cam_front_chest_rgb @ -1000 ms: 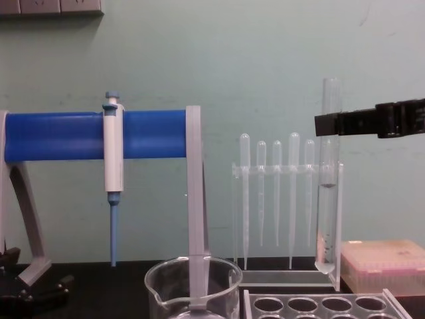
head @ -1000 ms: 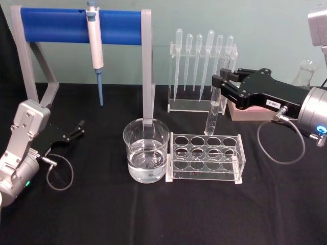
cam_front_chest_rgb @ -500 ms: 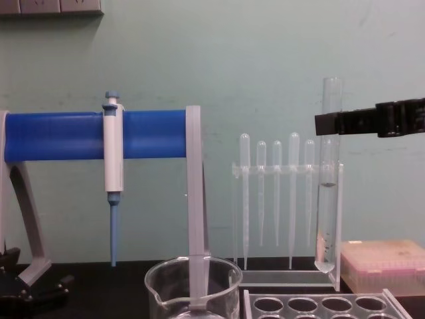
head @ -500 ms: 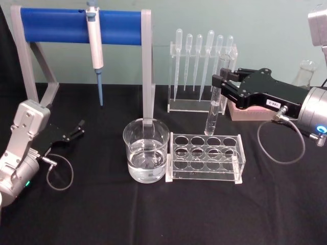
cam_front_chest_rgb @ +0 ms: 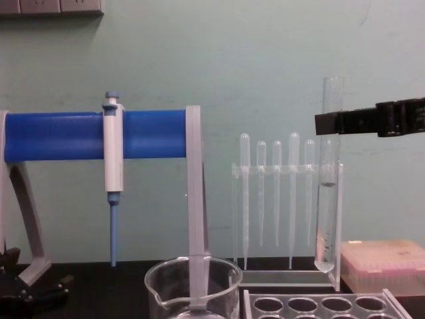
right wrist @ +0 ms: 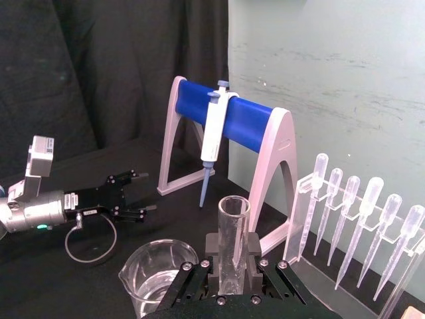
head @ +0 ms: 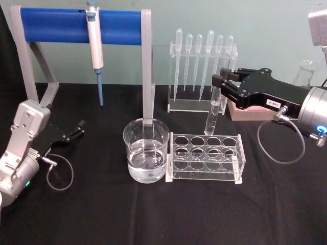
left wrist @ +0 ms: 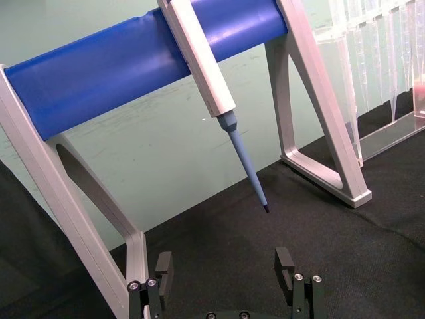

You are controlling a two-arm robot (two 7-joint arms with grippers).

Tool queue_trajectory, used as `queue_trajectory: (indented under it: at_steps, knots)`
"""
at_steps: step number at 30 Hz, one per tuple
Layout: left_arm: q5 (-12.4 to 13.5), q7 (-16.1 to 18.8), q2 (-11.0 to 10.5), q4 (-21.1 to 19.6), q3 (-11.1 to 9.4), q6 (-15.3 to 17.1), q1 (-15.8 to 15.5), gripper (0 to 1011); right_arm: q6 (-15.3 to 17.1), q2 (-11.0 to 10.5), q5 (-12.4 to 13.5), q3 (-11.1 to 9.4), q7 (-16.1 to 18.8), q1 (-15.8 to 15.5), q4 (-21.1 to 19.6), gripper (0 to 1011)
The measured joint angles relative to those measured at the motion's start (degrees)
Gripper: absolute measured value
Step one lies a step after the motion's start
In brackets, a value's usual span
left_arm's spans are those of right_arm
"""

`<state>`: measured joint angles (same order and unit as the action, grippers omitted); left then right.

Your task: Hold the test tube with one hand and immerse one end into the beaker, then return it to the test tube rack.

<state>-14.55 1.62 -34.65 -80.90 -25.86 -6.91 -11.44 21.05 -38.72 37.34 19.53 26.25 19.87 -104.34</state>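
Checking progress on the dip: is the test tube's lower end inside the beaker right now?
No, the right gripper holds the test tube upright in the air above the rack, apart from the beaker.

Micropipette (head: 94, 41) on blue stand (head: 51, 25), bulb pipettes (head: 188, 51) in clear holder (head: 191, 106)

test tube (head: 211, 115): clear glass | beaker (head: 132, 153): glossy glass | tablecloth (head: 153, 214): matt black

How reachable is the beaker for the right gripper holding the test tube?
Probably yes: the right gripper holds the test tube clear above the rack, and nothing stands between it and the open beaker.
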Motion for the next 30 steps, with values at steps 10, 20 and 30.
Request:
queue_trajectory:
  at_steps: [10,20,30]
  knots:
    - [0.0,0.0,0.0,0.0,0.0,0.0,0.0,1000,0.0,0.02,0.0,-0.03,-0.01,-0.03,0.0,241]
    - [0.0,0.0,0.0,0.0,0.0,0.0,0.0,1000,0.0,0.03,0.0,-0.03,-0.02,-0.03,0.0,241]
    - [0.0,0.0,0.0,0.0,0.0,0.0,0.0,1000,0.0,0.02,0.0,-0.03,-0.02,-0.03,0.0,241]
